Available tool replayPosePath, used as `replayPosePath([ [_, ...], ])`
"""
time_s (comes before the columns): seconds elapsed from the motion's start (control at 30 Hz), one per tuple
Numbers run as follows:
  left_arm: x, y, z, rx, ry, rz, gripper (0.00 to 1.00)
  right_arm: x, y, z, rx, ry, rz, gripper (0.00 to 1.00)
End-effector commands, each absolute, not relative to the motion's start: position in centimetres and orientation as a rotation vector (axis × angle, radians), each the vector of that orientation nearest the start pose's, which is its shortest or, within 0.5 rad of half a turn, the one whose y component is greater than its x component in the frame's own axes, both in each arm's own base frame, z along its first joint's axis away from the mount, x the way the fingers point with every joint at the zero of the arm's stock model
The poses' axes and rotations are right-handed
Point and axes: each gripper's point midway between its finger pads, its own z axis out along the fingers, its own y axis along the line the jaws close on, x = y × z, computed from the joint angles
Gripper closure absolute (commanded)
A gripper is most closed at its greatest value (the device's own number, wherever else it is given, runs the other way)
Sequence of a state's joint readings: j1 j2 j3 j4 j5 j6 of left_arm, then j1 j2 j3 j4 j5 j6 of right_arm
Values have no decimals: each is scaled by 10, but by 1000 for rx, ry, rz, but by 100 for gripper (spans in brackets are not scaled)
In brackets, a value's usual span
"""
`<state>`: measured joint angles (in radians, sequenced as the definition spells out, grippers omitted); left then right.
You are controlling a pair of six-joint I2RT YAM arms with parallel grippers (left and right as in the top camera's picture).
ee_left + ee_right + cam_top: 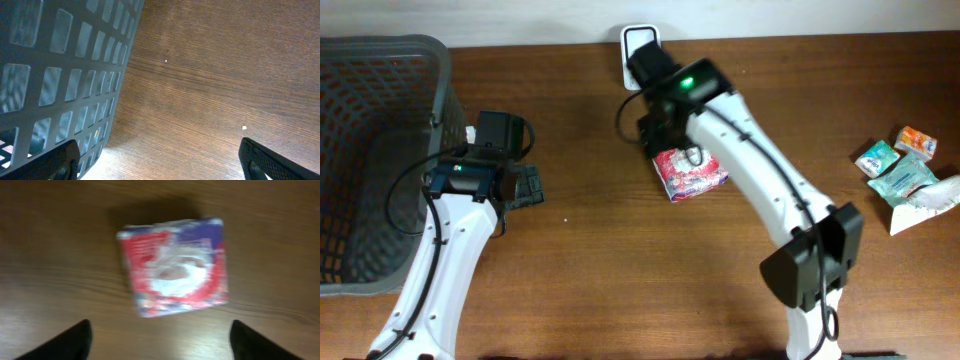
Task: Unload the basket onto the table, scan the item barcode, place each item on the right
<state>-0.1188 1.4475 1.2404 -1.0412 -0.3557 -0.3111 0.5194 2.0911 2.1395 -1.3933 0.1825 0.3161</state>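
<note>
Right gripper (160, 327) has its fingers wide apart, the red-and-purple packet (175, 267) lying free just ahead, print too blurred to read; left gripper (157, 150) gapes too.

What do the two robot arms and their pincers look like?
The left arm and right arm are white tubes with black joints and looping black cables. A green light glows on the right wrist. The left pincer and right pincer are black.

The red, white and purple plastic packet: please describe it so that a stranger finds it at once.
On the brown wooden table, look near the middle, under the right gripper. The square packet lies there alone; unlike the small teal and orange packets at the right edge, it is red and purple with a white centre.
</note>
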Motion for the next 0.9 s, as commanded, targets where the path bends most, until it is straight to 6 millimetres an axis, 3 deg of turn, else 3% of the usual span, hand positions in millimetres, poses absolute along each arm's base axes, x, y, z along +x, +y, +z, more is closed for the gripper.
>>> replayPosePath([
  [0.0, 319, 23, 162, -361, 2701, 380, 1, 425, 113, 172, -249, 2923, -85, 9],
  [0.07, 319, 23, 162, -361, 2701, 380, 1, 424, 101, 155, -348, 2981, 219, 9],
  [0.1, 319, 23, 162, -361, 2701, 380, 1, 424, 93, 141, -327, 2998, 444, 9],
  [0.13, 319, 23, 162, -361, 2701, 380, 1, 425, 89, 134, -300, 2998, 554, 9],
  [0.23, 319, 23, 162, -361, 2701, 380, 1, 426, 94, 103, -263, 2922, 980, 9],
  [0.3, 319, 23, 162, -361, 2701, 380, 1, 425, 104, 76, -235, 2903, 1109, 9],
  [0.4, 319, 23, 162, -361, 2701, 380, 1, 411, 115, 43, -237, 2945, 1145, 11],
  [0.47, 319, 23, 162, -361, 2701, 380, 1, 402, 126, 20, -247, 2960, 1150, 19],
  [0.5, 319, 23, 162, -361, 2701, 380, 1, 400, 132, 13, -217, 2970, 1150, 41],
  [0.53, 319, 23, 162, -361, 2701, 380, 1, 399, 136, 11, -198, 2977, 1150, 69],
  [0.57, 319, 23, 162, -361, 2701, 380, 1, 401, 142, 14, -176, 2974, 1164, 87],
  [0.6, 319, 23, 162, -361, 2701, 380, 1, 406, 151, 24, -169, 2938, 1228, 96],
  [0.67, 319, 23, 162, -361, 2701, 380, 1, 429, 171, 64, -177, 2794, 1392, 96],
  [0.73, 319, 23, 162, -361, 2701, 380, 1, 453, 173, 90, -81, 2756, 1386, 96],
  [0.87, 319, 23, 162, -361, 2701, 380, 1, 531, 189, 165, -34, 2455, 1373, 96],
])
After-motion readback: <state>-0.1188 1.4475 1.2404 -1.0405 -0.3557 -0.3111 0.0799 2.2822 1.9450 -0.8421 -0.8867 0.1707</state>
